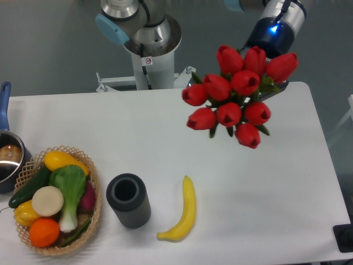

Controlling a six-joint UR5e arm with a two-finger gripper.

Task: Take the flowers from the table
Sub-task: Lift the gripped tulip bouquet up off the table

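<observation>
The flowers [236, 93], a bunch of red tulips with green leaves, hang in the air well above the right back part of the white table [165, 132], blooms facing the camera. Their stems are hidden behind the blooms. My gripper's body [271, 34], with its blue light, shows just above and behind the bunch. The blooms cover its fingers. Nothing else supports the flowers, so the gripper is shut on their stems.
A yellow banana [182, 212] lies at the front middle, next to an upright dark grey cylinder [128, 200]. A wicker basket [94, 182] of vegetables sits at the front left, with a pot [8, 160] at the left edge. The arm's base [149, 49] stands behind the table.
</observation>
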